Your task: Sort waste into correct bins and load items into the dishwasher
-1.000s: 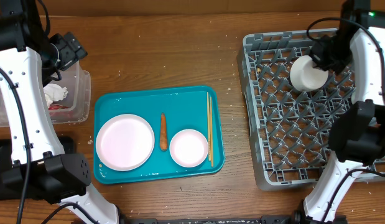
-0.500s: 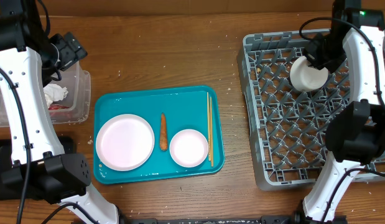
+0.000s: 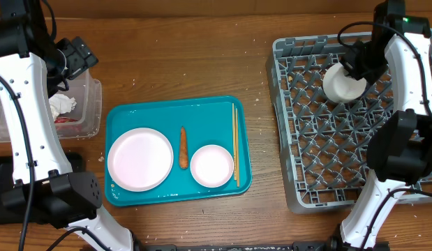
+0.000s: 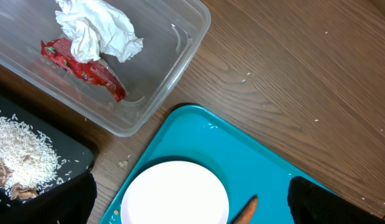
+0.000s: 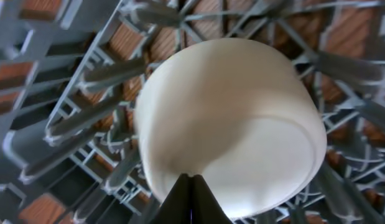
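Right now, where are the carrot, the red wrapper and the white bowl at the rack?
carrot (image 3: 183, 147), overhead view, middle of its body.
red wrapper (image 4: 96, 74), left wrist view, its middle, just below the napkin.
white bowl (image 5: 223, 93), right wrist view, its curved outer wall.

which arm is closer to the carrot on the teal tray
Left. The left arm sits by the clear tub, beside the teal tray holding the carrot; the right arm is over the grey rack, jaws shut and empty against a white dish.

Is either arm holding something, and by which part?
The right pincer is shut and empty, its tips against the bottom of a small round white bowl, over the grey plastic dish rack. The left pincer holds nothing.
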